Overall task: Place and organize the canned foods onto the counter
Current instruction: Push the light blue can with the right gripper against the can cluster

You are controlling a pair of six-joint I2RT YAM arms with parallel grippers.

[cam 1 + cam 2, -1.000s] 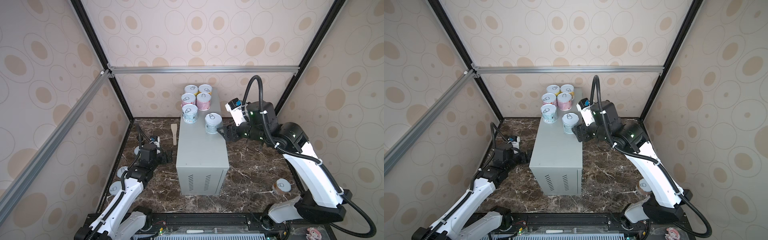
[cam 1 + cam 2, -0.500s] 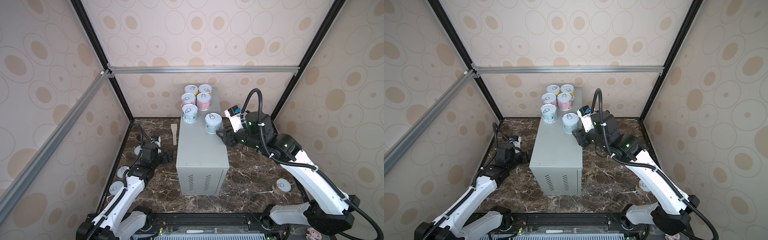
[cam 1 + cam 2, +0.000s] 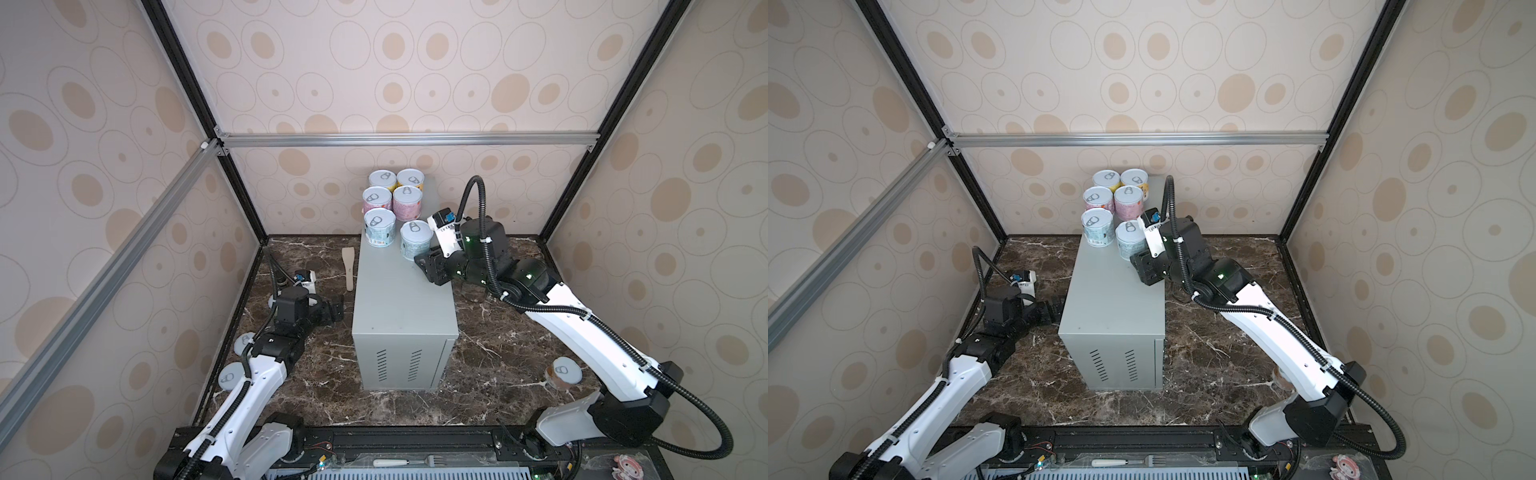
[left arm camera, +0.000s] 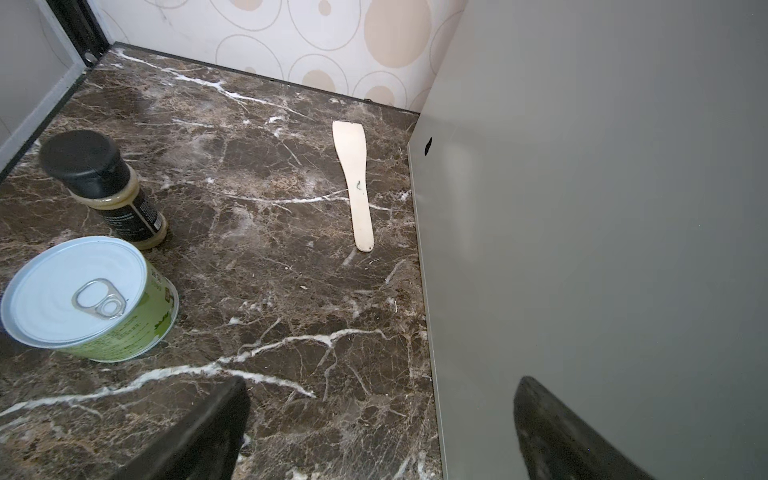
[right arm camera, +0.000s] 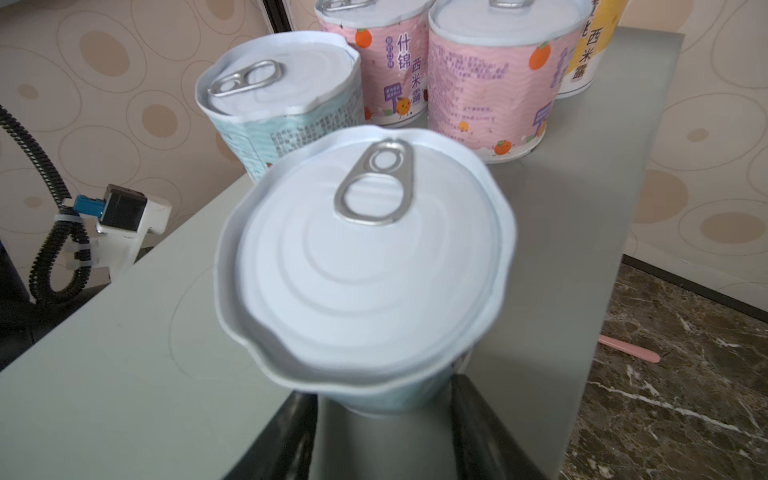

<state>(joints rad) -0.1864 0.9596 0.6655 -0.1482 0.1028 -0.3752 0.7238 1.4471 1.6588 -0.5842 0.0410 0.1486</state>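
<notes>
Several canned foods stand in two rows at the far end of the grey counter [image 3: 399, 307]. The nearest is a light blue can [image 3: 415, 243] with a crumpled label rim. My right gripper [image 3: 426, 264] reaches in from the right at the counter's top, shut on this can's base [image 5: 386, 399], one finger on each side. My left gripper [image 3: 336, 311] hangs low by the counter's left wall [image 4: 582, 208], open and empty [image 4: 380, 436]. On the marble floor a green can [image 4: 83, 295] stands beside it, two more cans [image 3: 230, 376] lie by the left wall, and one can [image 3: 563, 372] stands at the right.
A wooden spatula [image 4: 357, 187] lies on the floor along the counter's left side. A dark-capped bottle [image 4: 104, 187] stands behind the green can. A pink utensil [image 5: 629, 353] lies on the floor to the counter's right. Enclosure walls surround the floor.
My right gripper has closed on the light blue can, its arm has dropped lower, and the can has shifted slightly left. The left arm has hardly moved.
</notes>
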